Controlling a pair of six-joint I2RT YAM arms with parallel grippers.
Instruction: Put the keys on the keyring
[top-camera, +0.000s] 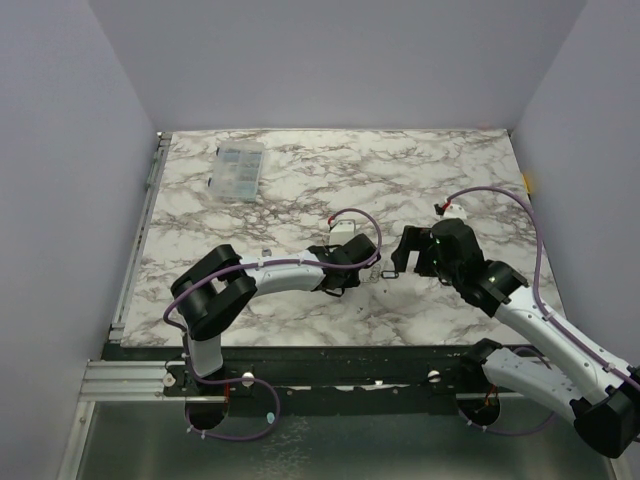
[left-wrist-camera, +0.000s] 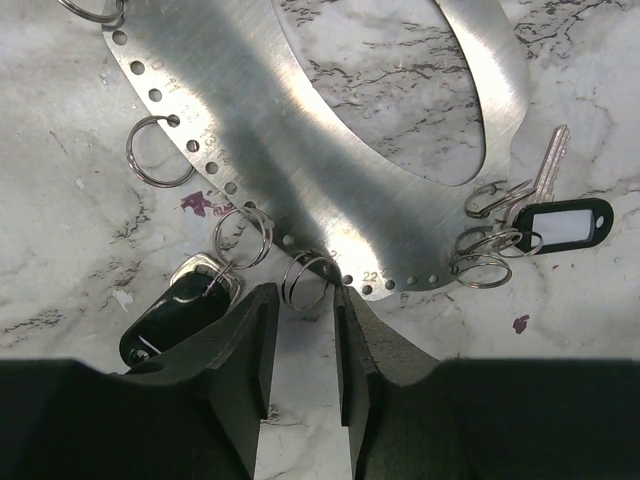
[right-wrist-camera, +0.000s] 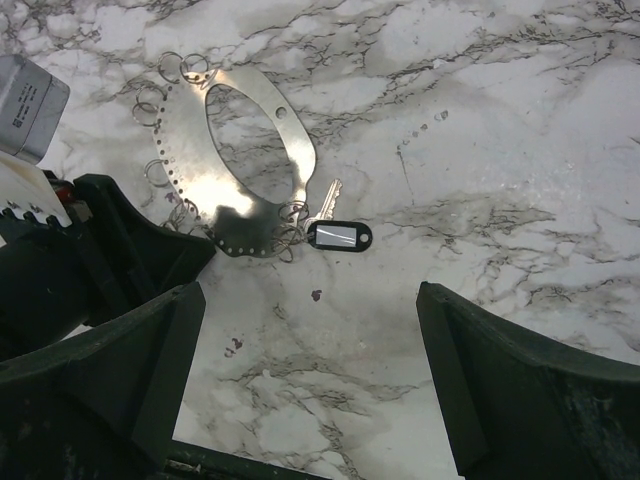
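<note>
The keyring (left-wrist-camera: 300, 130) was seen to be a flat oval plate of brushed metal with a large oval opening and a row of small holes along its rim. It was laid flat on the marble table (top-camera: 450, 180), about midway between the left and right edges and nearer the near edge than the far one. Several small split rings were threaded through the rim holes. A silver key (left-wrist-camera: 548, 165) with a black tag (left-wrist-camera: 560, 225) bearing a white label was hung on the rings at one end of the plate. A dark fob (left-wrist-camera: 175, 310) with a metal top was hooked to another ring further along the rim.

The left gripper (left-wrist-camera: 303, 297) was held low at the plate's rim, its fingers parted by a narrow gap with nothing between them, and one split ring (left-wrist-camera: 305, 280) lay just beyond their tips. The right gripper (right-wrist-camera: 310, 300) was held above the table beside the plate, spread wide and empty. A clear plastic box (top-camera: 238, 168) was set near the far left corner.
</note>
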